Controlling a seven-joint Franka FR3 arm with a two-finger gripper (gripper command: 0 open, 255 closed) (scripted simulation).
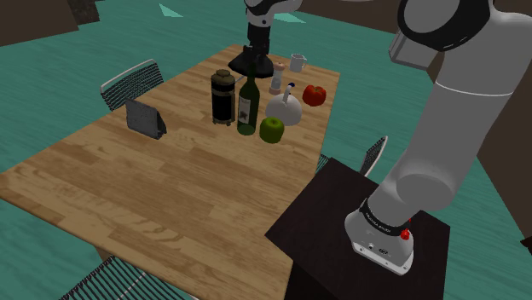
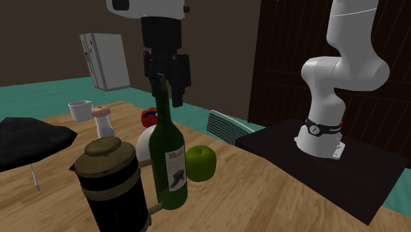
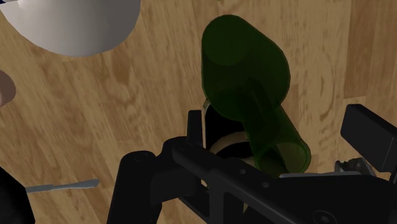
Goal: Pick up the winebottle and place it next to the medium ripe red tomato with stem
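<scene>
Winebottle (image 1: 248,104), dark green glass, stands upright on the wooden counter (image 1: 128,187) between a black coffee press (image 1: 223,96) and a green apple (image 1: 272,129), its top lost against the gripper (image 1: 252,64). Second exterior view: fingers (image 2: 182,71) apart, flanking the neck. Wrist view: contact unclear.

Coffee press (image 1: 223,96) and apple (image 1: 272,129) closely flank the bottle (image 1: 248,106).

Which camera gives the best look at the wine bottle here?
The second exterior view: the wine bottle stands close, full height, label facing, the gripper straddling its neck. The shoulder view shows it small between the dark press and green apple; the wrist view looks down along its neck.
</scene>
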